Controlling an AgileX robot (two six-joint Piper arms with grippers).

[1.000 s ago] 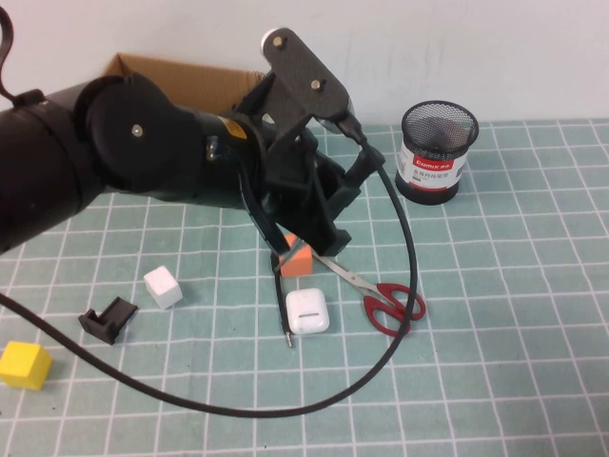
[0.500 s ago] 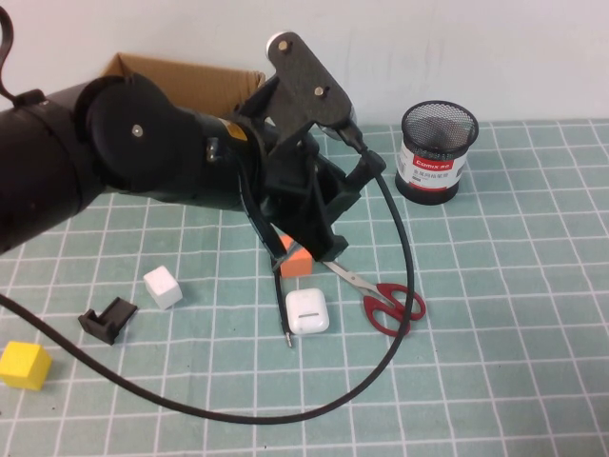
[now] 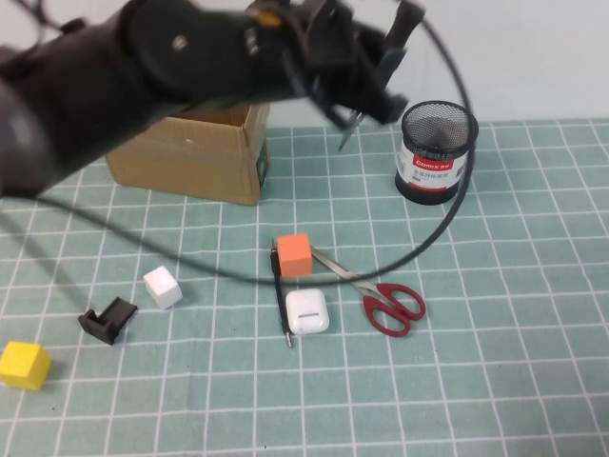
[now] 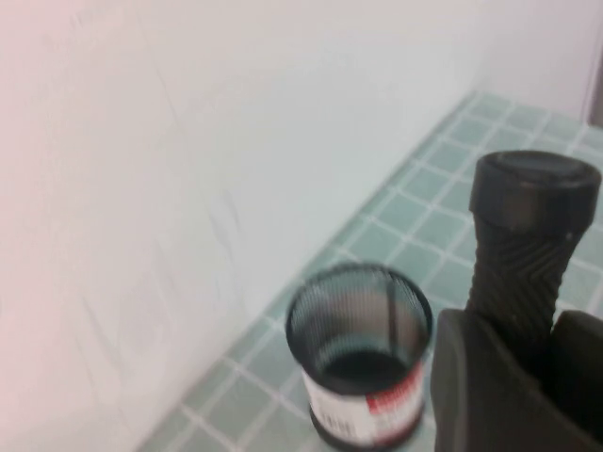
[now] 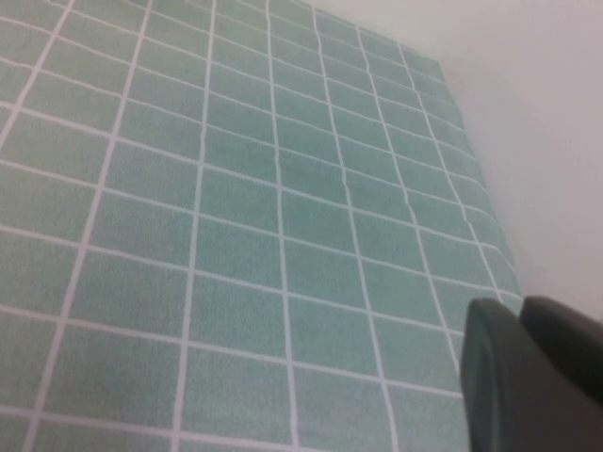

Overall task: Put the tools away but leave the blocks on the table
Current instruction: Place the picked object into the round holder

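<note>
My left gripper (image 3: 366, 88) is raised high, just left of the black mesh cup (image 3: 437, 152). It is shut on the thick black-handled screwdriver (image 3: 348, 131), whose steel tip points down. In the left wrist view the gripper (image 4: 528, 353) clamps the ribbed handle (image 4: 528, 235) beside the cup (image 4: 360, 363). Red-handled scissors (image 3: 381, 297) and the thin pen-like screwdriver (image 3: 282, 300) lie on the teal grid mat (image 3: 495, 381). The orange cube (image 3: 294, 255), white cube (image 3: 163, 286) and yellow cube (image 3: 24, 365) sit on the mat. The pliers are out of view. My right gripper (image 5: 518, 315) is shut and empty over bare mat.
A cardboard box (image 3: 190, 157) stands at the back left. A white earbud case (image 3: 307, 311) lies beside the thin screwdriver. A small black bracket (image 3: 108, 319) sits at the left. The left arm's black cable (image 3: 419, 248) loops above the scissors.
My left arm has risen from above the orange cube and swung back toward the mesh cup with the screwdriver. More of the box and the orange cube now shows.
</note>
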